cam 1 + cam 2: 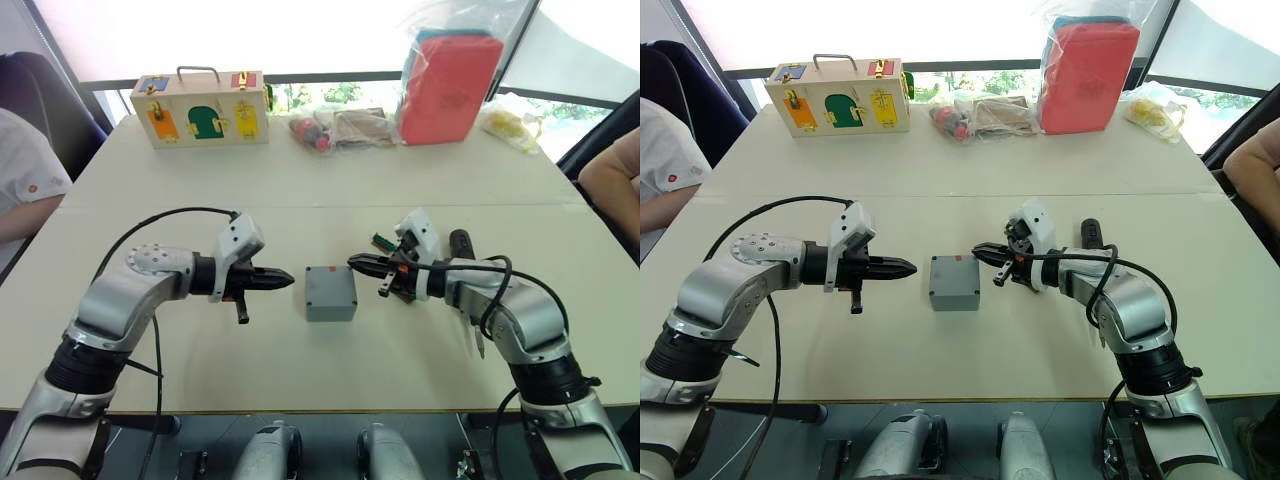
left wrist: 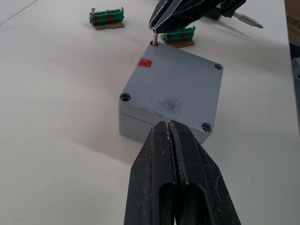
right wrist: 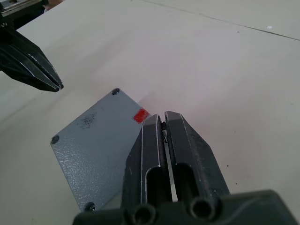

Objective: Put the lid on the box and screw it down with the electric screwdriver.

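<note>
Right gripper point(image 2: 157, 26) pinching a small screw point(image 2: 154, 36) over lid point(image 2: 176, 86) corner hole, lid seated on box point(image 2: 159, 129), left gripper point(image 2: 171, 126) closed, empty.

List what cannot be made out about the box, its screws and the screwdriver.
1. Inside of the box: covered by the lid, every view.
2. Electric screwdriver: head views, mostly behind the right arm.
3. Screw in the right gripper's fingers: left wrist view, too small to tell whether it has entered the hole.

Bare counter point(image 1: 300, 370) open all around the lidded box point(image 1: 331, 292), left tool point(image 1: 283, 281) near one side, right tool point(image 1: 357, 263) at its far corner, green bit holders point(image 2: 107, 17) and electric screwdriver point(image 1: 462, 247) crowding beyond
</note>
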Controlling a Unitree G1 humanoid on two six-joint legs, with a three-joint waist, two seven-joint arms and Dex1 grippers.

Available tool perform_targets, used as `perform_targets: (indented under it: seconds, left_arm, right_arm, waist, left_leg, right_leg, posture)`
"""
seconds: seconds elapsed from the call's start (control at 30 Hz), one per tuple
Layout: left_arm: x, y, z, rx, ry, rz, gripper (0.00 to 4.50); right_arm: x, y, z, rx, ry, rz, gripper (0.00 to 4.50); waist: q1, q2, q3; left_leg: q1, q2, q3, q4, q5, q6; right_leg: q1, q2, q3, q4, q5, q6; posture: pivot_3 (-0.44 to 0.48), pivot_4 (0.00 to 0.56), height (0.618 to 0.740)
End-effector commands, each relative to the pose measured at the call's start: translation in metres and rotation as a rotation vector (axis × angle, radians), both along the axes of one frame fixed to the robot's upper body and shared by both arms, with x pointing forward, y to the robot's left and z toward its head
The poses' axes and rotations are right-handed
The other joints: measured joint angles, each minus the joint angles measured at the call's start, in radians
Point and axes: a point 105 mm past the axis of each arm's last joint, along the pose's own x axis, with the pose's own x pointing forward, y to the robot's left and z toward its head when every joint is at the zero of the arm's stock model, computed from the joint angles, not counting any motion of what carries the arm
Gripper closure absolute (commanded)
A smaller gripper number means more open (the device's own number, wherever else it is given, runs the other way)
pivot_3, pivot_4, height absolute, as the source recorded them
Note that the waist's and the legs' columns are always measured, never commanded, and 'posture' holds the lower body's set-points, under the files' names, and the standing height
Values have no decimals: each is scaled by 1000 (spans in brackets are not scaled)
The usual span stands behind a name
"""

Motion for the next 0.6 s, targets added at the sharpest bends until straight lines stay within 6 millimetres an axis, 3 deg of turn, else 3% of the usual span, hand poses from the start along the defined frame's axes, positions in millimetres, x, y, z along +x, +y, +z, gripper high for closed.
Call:
perform_targets:
  seconds: [0.03,0.37,0.47,0.57,0.6]
  left_arm:
    - [1,-1,10,-10,-48,-7,4500]
    - [1,-3,13,-19,-56,-14,4500]
    - [1,-4,15,-23,-60,-16,4500]
    - [1,-4,17,-26,-63,-16,4500]
    - [2,-4,17,-27,-64,-16,4500]
  right_arm:
    - [2,2,9,11,-44,4,4443]
    - [0,2,6,-3,-37,17,4443]
    - [-1,2,6,-6,-39,20,3757]
    - [1,0,10,-6,-49,11,2669]
    - [2,-1,12,-5,-54,6,2669]
  waist:
    - [0,0,0]
    - [1,0,0]
    - [1,0,0]
    - [0,0,0]
    - [0,0,0]
  left_leg:
    - [0,0,0,0,0,0]
    - [0,0,0,0,0,0]
    - [0,0,0,0,0,0]
    - [0,0,0,0,0,0]
    - [0,0,0,0,0,0]
  right_leg:
    - [0,0,0,0,0,0]
    - [0,1,0,0,0,0]
    - [0,1,0,0,0,0]
    - [0,2,0,0,0,0]
    - [0,2,0,0,0,0]
  posture:
    - [0,150,740]
    - [0,150,740]
    - [0,150,740]
    - [0,150,740]
    - [0,150,740]
